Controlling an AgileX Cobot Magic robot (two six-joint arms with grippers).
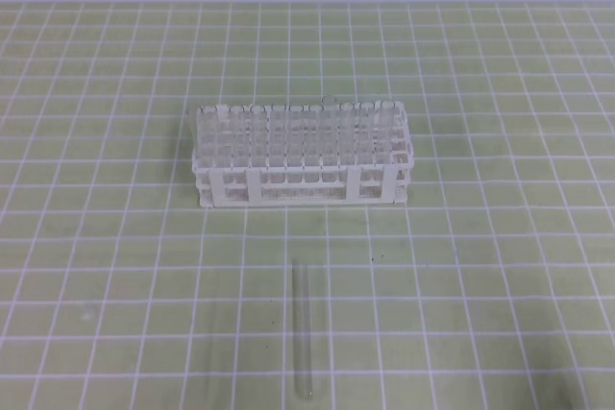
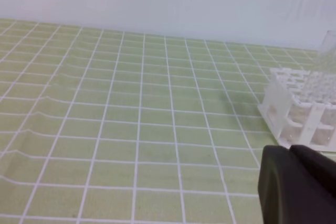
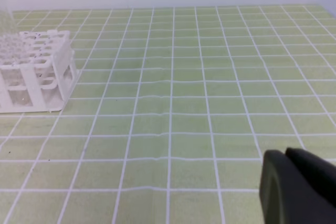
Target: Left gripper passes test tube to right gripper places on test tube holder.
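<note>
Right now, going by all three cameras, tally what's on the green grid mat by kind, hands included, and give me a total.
Loose glass test tube lying flat: 1
White test tube rack: 1
Black robot hands, left hand and right hand: 2
Total: 4
</note>
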